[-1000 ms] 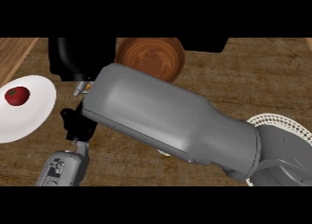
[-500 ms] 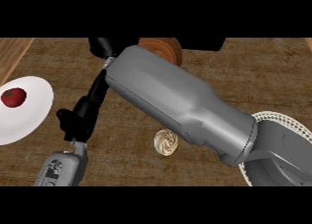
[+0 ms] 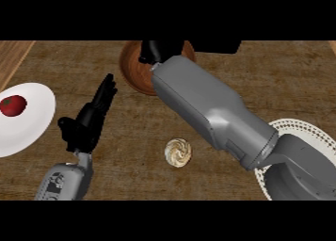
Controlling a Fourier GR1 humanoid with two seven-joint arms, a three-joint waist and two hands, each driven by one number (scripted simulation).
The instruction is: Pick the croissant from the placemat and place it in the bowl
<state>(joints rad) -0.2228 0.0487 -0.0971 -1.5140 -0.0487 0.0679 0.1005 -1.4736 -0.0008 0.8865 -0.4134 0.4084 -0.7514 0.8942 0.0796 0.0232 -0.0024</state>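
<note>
On the dark woven placemat (image 3: pixel 281 84), seen from the head view, a pale, swirled round lay flat, near the lower middle of the mat and clear of both arms. Nothing touched it.

At the top of the view stood the brown wooden bowl (image 3: pixel 132 70), its left rim and part of its inside showing. The right hand (image 3: pixel 155 51) was over the bowl, just below the top edge of the scene. Only a small black part of it showed beyond the wrist, so whether its fingers were curled or straight could not be told, nor whether it held anything. Its grey forearm ran as a long diagonal from the lower right up to the bowl and hid the bowl's right side.

The left hand (image 3: pixel 87 123) showed at the left of the mat, fingers straight and pointing up and slightly to the right, thumb out to the left. It was open and held nothing, resting apart from the pale round. Its grey forearm came in from the lower edge beneath it.

At the far left a white plate (image 3: pixel 21 136) lay partly over the wooden counter (image 3: pixel 7 61), with a red tomato (image 3: pixel 12 105) on its upper part. At the lower right a white lace-edged plate (image 3: pixel 306 132) showed behind the right arm's elbow.
</note>
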